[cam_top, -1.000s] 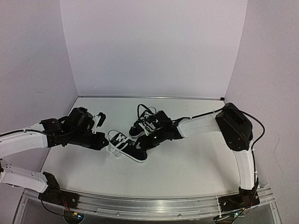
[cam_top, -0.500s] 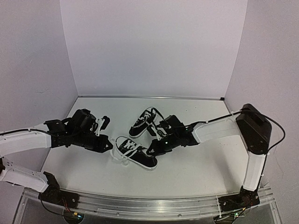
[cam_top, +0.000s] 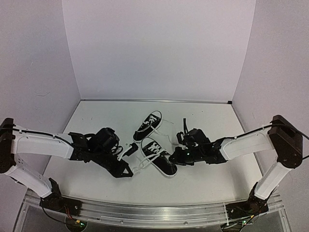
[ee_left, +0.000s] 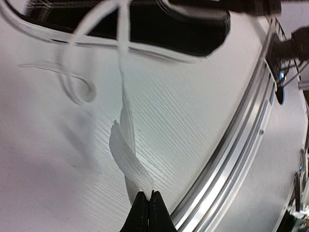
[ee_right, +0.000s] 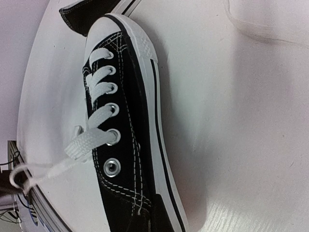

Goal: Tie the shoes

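White tabletop is carrying both shoes at centre. Left claw is pinching a lace from the near shoe. The far shoe is sitting just behind. Right claw is hovering at the near shoe's heel, and I cannot tell its grip.

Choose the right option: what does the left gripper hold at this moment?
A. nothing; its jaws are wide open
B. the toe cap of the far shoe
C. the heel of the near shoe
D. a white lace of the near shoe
D: in the left wrist view the left gripper has its fingertips closed on the white lace, which runs up to the near shoe.
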`<action>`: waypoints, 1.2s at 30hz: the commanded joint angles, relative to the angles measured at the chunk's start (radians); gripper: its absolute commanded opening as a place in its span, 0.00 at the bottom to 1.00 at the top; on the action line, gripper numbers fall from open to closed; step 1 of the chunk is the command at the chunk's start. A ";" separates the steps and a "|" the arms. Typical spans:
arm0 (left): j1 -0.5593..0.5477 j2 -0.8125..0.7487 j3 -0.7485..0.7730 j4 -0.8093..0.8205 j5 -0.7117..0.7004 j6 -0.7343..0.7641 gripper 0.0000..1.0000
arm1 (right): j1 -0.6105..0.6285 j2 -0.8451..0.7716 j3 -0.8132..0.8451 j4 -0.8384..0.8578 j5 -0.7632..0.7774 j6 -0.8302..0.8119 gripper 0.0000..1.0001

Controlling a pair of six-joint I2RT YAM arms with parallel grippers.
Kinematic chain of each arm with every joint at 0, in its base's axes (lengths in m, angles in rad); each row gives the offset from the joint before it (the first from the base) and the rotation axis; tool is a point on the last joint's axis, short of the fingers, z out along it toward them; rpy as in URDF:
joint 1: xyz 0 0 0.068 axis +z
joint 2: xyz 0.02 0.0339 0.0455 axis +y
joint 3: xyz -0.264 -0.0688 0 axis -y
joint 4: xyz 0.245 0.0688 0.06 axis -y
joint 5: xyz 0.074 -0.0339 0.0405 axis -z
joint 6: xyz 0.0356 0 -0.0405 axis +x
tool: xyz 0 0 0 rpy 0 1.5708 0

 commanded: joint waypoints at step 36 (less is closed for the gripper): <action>0.065 0.396 0.396 -0.026 -0.246 0.119 0.54 | -0.001 -0.184 -0.182 0.224 0.155 0.161 0.00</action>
